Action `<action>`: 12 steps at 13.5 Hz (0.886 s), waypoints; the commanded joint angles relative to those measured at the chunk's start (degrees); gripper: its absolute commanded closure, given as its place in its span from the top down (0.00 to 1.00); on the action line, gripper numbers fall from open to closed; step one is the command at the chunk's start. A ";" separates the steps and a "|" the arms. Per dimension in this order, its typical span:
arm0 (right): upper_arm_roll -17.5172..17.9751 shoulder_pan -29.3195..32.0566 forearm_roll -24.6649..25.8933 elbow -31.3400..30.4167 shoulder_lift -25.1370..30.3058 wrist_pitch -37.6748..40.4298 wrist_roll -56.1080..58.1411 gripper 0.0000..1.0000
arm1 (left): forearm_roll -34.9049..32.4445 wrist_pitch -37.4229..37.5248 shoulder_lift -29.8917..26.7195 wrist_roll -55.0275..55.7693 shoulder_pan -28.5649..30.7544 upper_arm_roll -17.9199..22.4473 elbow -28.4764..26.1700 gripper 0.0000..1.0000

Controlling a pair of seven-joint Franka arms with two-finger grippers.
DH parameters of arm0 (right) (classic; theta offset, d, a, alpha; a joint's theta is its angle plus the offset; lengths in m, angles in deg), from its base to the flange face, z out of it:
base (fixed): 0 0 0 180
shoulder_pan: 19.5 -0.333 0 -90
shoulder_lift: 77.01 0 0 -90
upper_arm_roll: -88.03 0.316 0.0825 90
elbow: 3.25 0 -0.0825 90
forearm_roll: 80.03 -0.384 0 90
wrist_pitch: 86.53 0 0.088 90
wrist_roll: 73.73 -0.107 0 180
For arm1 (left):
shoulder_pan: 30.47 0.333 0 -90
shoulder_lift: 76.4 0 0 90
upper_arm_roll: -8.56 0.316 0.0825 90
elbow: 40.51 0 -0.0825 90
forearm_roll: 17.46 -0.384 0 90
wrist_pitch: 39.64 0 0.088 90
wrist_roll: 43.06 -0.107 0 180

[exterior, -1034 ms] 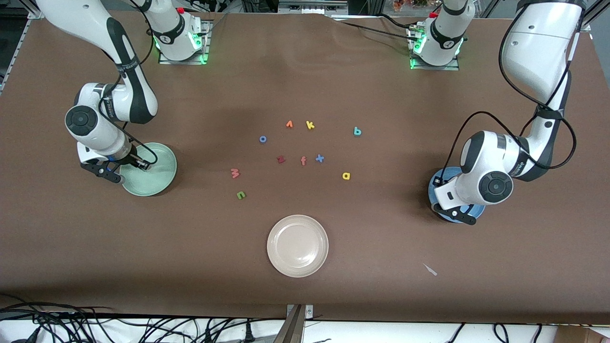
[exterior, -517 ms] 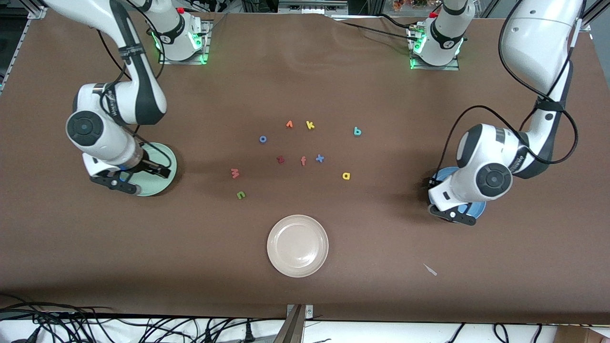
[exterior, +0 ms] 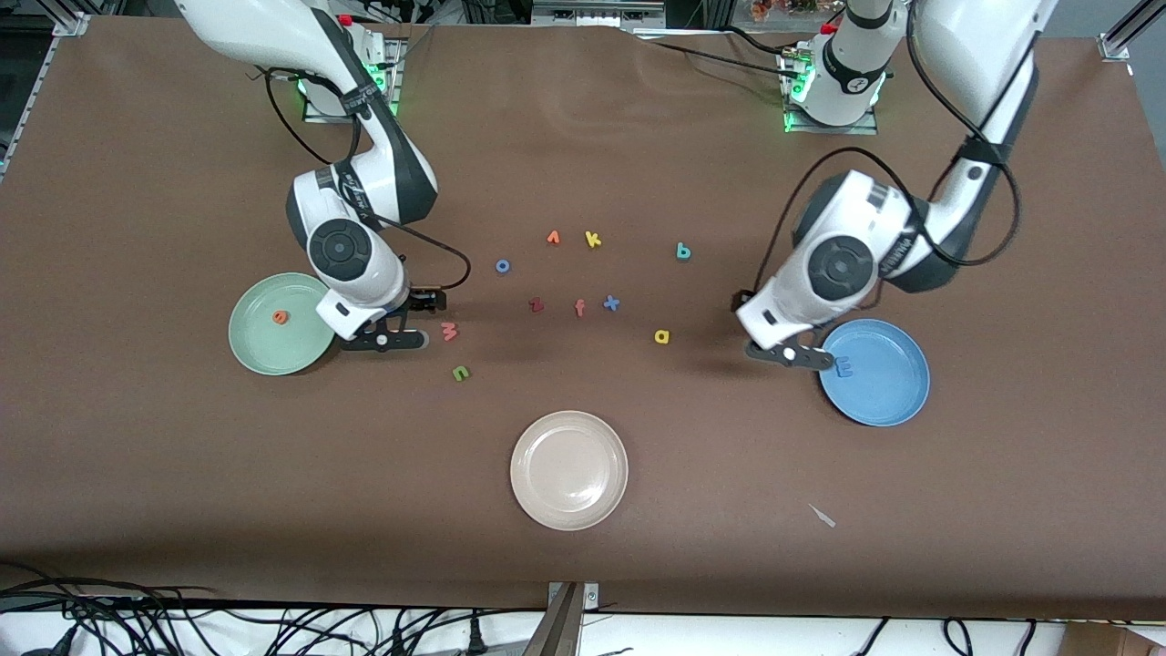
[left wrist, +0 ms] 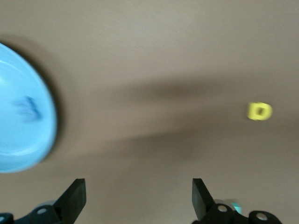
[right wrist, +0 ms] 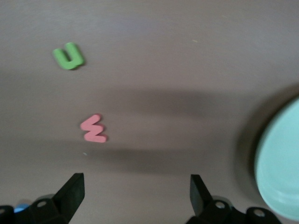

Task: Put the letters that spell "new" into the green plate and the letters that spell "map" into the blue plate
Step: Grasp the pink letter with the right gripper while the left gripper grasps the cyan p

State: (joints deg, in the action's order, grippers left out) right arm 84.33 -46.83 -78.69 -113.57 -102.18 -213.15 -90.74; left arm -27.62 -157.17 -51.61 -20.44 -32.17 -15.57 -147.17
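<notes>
The orange e lies in the green plate, and the blue m lies in the blue plate. My right gripper hangs open and empty between the green plate and the red-pink w. The green n lies nearer the front camera than the w. Beside the blue plate, my left gripper is open and empty over bare table. The yellow a and the teal b lie on the table.
A cream-white plate sits near the front camera. Other letters lie mid-table: orange v, yellow k, blue o, dark red z, orange f, blue x. A pale scrap lies nearer the camera than the blue plate.
Both grippers opened over their plates, leaving the e in the green plate and the m in the blue plate. Both arms then swung toward the middle of the table.
</notes>
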 commanded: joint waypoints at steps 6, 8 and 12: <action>0.54 -2.20 -0.55 6.79 -8.83 -5.19 3.30 0.92 | -0.21 -21.66 -0.61 14.10 -3.56 -5.84 -17.16 1.00; 0.45 -3.51 -0.20 6.96 -10.59 -6.96 2.95 0.81 | -0.21 -23.26 -0.61 15.52 -4.10 -5.93 -19.11 0.97; 0.54 -3.61 -0.37 6.08 -10.95 -7.50 2.60 0.54 | -0.21 -23.62 0.96 18.07 -5.59 -5.93 -19.81 0.87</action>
State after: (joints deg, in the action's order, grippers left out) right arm 84.98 -50.32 -78.67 -108.27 -112.75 -221.17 -88.56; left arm -27.63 -179.99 -51.07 -4.33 -37.13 -21.54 -166.47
